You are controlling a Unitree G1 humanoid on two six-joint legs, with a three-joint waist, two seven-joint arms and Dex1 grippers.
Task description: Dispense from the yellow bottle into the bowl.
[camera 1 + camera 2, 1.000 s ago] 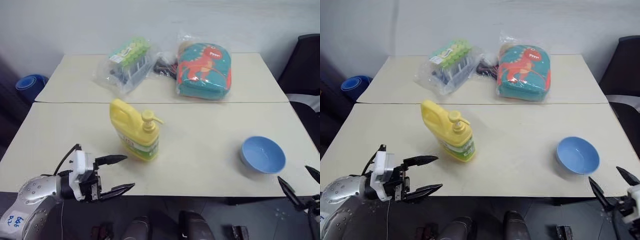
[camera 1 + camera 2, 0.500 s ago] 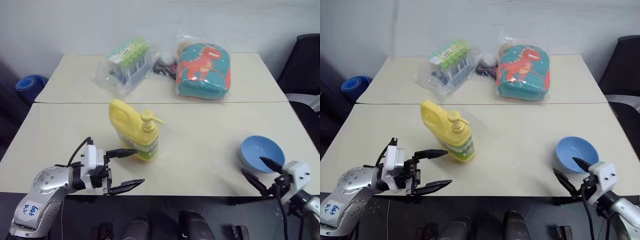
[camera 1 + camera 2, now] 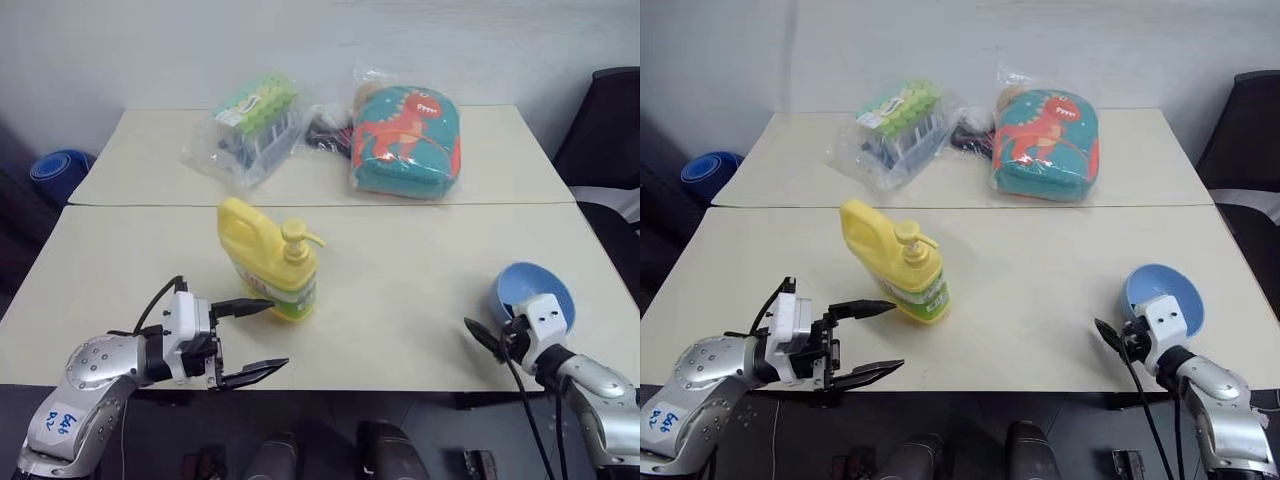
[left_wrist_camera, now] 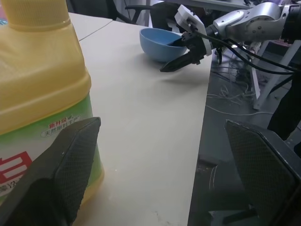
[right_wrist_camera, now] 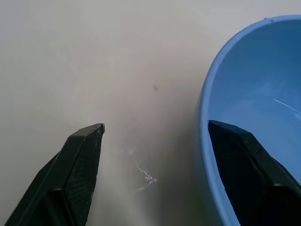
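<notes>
Across two butted cream tables (image 3: 420, 300) — left fingers (image 3: 262, 338) wide; right fingers (image 5: 84, 155) straddle bowl (image 3: 535, 290) rim.

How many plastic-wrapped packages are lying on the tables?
2, both on the far table: the clear bag of green-topped items toward the left, and the wrapped dinosaur bag to its right. Something dark between them is unclear.

Even, soft indoor light, faint shadows on the pale table (image 3: 420, 270), slightly blurred close wrist views.

L gripper (image 3: 252, 337) level, fingers wide apart, R gripper (image 5: 155, 141) angled down, fingers spread
</notes>
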